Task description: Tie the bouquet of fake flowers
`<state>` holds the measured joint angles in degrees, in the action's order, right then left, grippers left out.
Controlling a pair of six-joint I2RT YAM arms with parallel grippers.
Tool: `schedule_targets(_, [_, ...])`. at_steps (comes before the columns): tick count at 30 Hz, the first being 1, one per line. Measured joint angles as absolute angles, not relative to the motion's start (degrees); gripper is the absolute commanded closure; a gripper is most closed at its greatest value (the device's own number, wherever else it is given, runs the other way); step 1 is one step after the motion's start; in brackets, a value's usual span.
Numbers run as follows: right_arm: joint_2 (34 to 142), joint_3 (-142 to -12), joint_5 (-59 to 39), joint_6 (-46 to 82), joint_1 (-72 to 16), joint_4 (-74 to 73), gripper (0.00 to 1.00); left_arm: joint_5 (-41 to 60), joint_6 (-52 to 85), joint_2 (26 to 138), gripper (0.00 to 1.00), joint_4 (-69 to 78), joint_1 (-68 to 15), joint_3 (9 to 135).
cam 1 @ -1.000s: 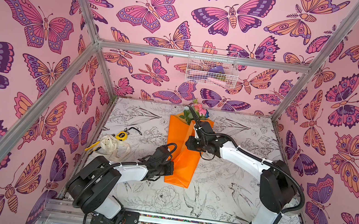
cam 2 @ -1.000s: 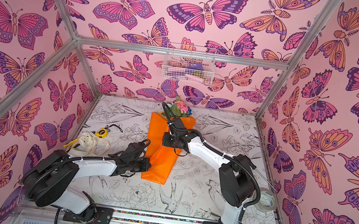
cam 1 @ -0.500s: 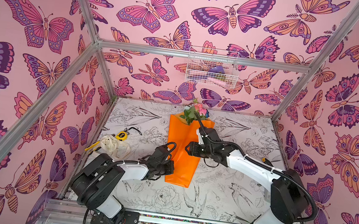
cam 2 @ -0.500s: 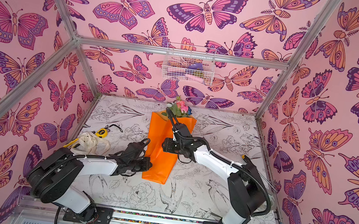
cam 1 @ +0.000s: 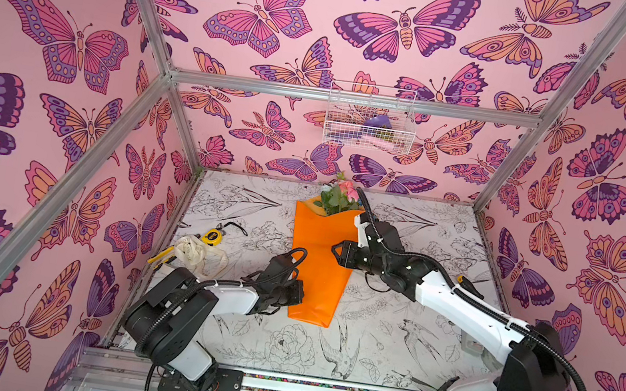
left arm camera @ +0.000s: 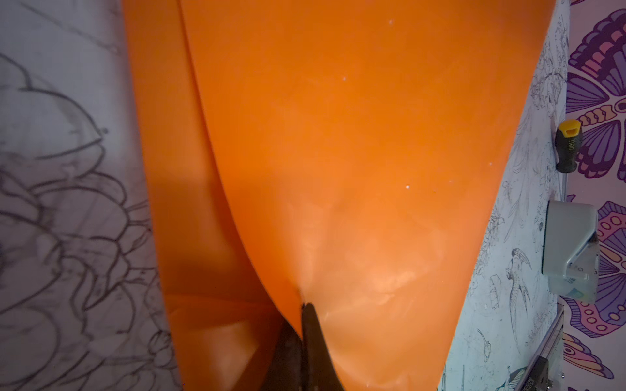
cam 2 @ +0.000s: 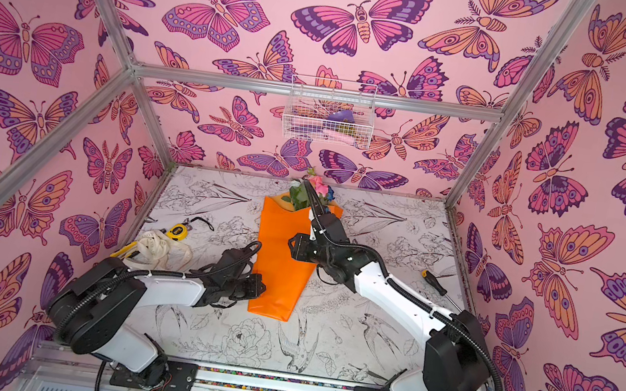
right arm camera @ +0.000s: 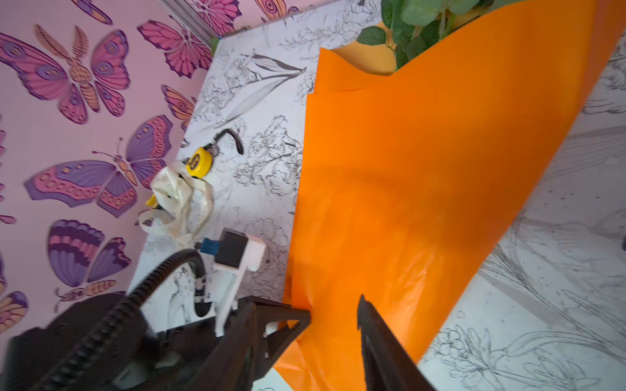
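Stems are hidden inside the smooth orange paper-wrapped bouquet of fake flowers (cam 1: 317, 260), which lies mid-table with its blooms toward the back wall. Left gripper (left arm camera: 301, 333) is pinched tight on the paper's edge. Right gripper (right arm camera: 333, 313) hovers half-spread over the wrap, clutching nothing. Sketch-printed floral tabletop (cam 1: 386, 342), pink butterfly walls (cam 1: 289, 4).

The bouquet (cam 1: 317, 264) lies mid-tabletop (cam 1: 386, 342), blooms toward the rear wall. The ribbon (cam 1: 195, 254) lies to its left, near the left wall, with the tape measure (cam 1: 211, 237) just behind it. The screwdriver (cam 2: 433, 281) lies near the right wall. The basket (cam 1: 369, 118) hangs on the rear wall above the blooms. The left jaws meet the bouquet's left edge near its front end; the right jaws are at its right edge, mid-length.
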<state>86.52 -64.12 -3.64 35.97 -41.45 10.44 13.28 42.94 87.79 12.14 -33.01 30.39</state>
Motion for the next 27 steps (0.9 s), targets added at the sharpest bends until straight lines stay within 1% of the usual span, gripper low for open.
schedule_targets(2, [88.95,-64.10,-3.66,35.70,-41.45,10.24,0.71,13.34,42.92,87.79,1.00,12.12,-33.01,30.39])
schedule_targets(5, [94.17,-64.05,-4.86,35.53,-41.45,9.69,0.77,13.72,42.89,87.88,1.00,12.21,-33.01,30.39])
schedule_targets(11, [102.98,-63.40,-8.93,35.79,-41.45,7.07,0.84,14.83,42.52,88.77,1.00,12.93,-32.99,30.76])
schedule_targets(16, [105.38,-61.67,-12.60,38.11,-40.56,2.44,0.87,15.46,42.54,89.49,1.00,13.80,-32.99,30.98])
schedule_targets(23, [107.66,-53.28,-19.88,44.18,-35.00,-9.82,0.89,16.08,43.00,90.19,1.00,14.26,-32.84,31.31])
schedule_targets(27, [107.70,-50.94,-20.86,45.67,-34.24,-14.76,0.89,16.73,43.42,90.50,1.00,14.31,-32.51,31.51])
